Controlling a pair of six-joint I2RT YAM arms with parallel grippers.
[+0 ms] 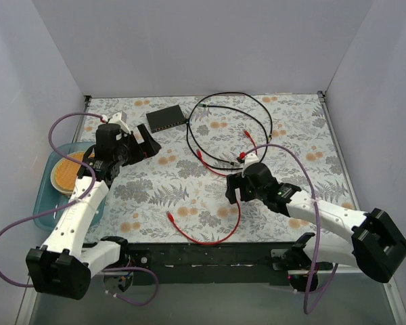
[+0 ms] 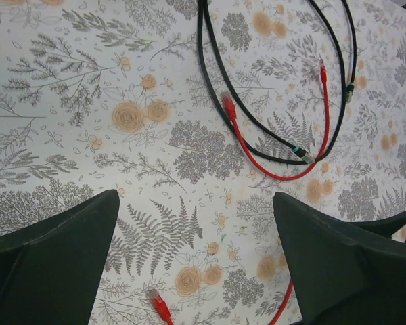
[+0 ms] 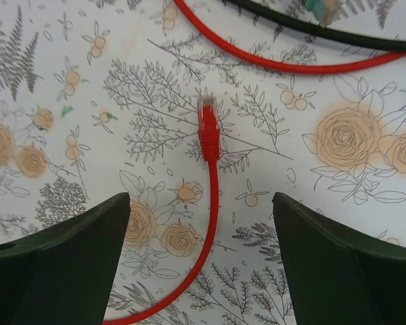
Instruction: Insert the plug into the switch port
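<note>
The switch is a flat black box at the back of the table, left of centre. A red cable lies near the front. One of its plugs points left and also shows in the left wrist view. Its other plug lies just ahead of my right gripper, which is open above the cable and holds nothing. In the top view that plug is hidden under the right gripper. My left gripper is open and empty in front of the switch; its wrist view shows cloth and a red plug between the fingers.
A second, short red cable and a looped black cable lie right of the switch. A round tan plate sits in a blue tray at the left edge. White walls enclose the flowered tablecloth.
</note>
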